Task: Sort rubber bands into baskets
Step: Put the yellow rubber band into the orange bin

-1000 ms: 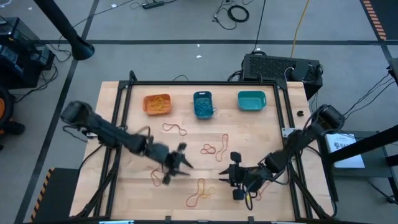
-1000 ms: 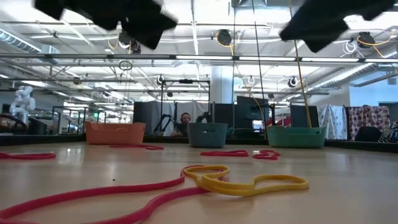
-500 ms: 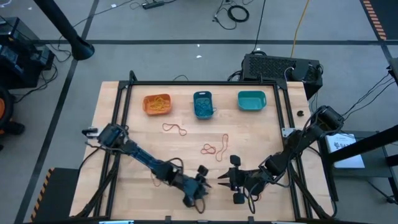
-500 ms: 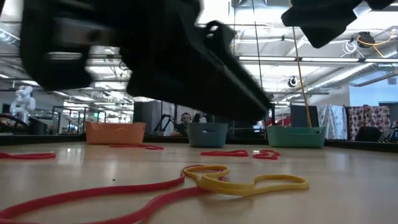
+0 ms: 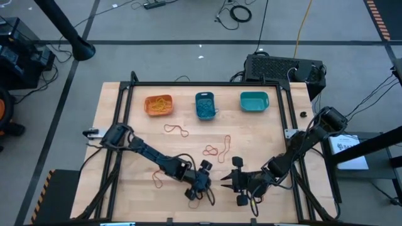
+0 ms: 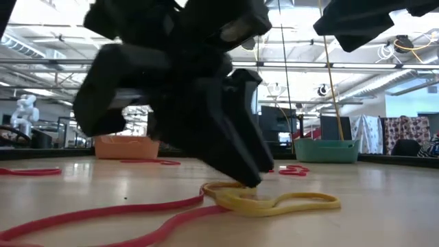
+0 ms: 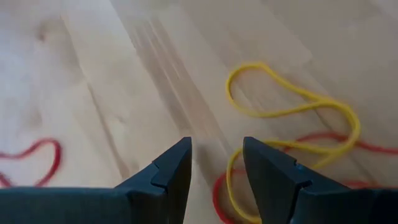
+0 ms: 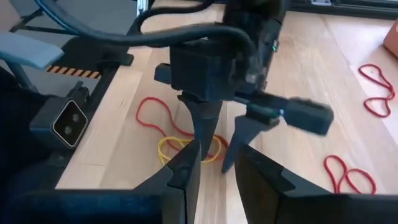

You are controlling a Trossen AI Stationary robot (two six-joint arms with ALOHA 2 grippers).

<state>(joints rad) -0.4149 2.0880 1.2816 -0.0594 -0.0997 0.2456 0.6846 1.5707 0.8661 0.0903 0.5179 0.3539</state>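
Overhead, reading left to right. The left gripper (image 5: 200,184) is reaching low over the front of the wooden table (image 5: 125,157), at about 6 o'clock from the blue basket (image 5: 205,105). Its two fingers (image 7: 171,171) are standing apart with loops of the yellow and red bands showing between them, gripping nothing. The yellow rubber band (image 7: 292,112) is lying on the table just ahead of the fingertips, toward 1 o'clock in the left wrist view, tangled with a red rubber band (image 7: 373,146); one yellow strand is passing beside the right-hand fingertip. In the low view the finger tip is coming down to the yellow band's near loop (image 6: 274,202); whether it is touching cannot be told.

The right gripper (image 5: 235,182) is hanging just beside the left one, at its 3 o'clock, fingers parted and empty.

More red bands (image 5: 213,150) are lying mid-table, at about 12 o'clock from the grippers. Along the far edge, the orange basket (image 5: 158,105), the blue basket and the teal basket (image 5: 254,102) are standing in a row.
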